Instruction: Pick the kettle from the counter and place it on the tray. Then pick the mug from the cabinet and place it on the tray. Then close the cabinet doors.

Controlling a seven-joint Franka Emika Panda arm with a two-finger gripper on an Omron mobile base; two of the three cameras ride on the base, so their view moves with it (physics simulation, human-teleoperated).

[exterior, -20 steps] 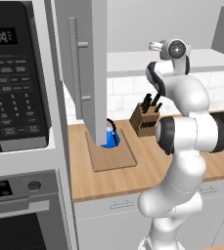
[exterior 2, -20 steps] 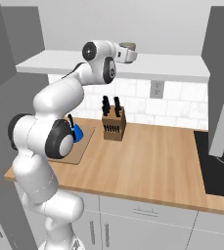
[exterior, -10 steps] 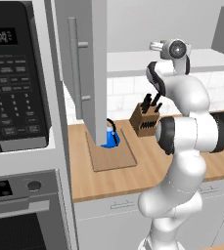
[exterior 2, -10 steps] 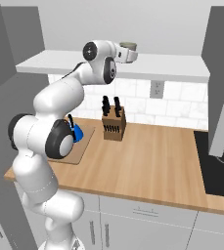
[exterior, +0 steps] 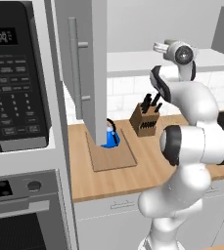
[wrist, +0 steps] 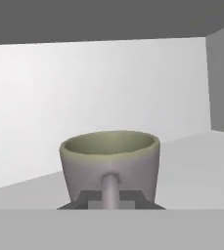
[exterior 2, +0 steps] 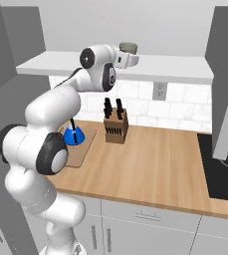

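Observation:
A grey-green mug [wrist: 111, 158] stands on the white shelf [exterior 2: 175, 67] of the open cabinet, its handle turned toward the hand. My gripper [wrist: 111, 197] is shut on that handle, a dark fingertip on each side. In the right base view the gripper [exterior 2: 131, 54] reaches onto the shelf just under the mug [exterior 2: 128, 47]. On the counter [exterior 2: 155, 164] below, the blue kettle [exterior: 111, 139] sits upright on the wooden tray [exterior: 114, 157]. The kettle [exterior 2: 74, 135] is partly hidden behind my arm in the right base view.
The left cabinet door [exterior: 91, 63] hangs open over the tray's back edge, its bar handle [exterior: 74, 63] facing me. The right door [exterior 2: 225, 74] is open too. A knife block [exterior: 145, 119] stands right of the tray. The microwave [exterior: 15, 73] is far left, the stovetop [exterior 2: 225, 159] right.
The jaws have closed onto the mug's handle. The arm has drawn back, its elbow lower, and the mug has shifted a little with it.

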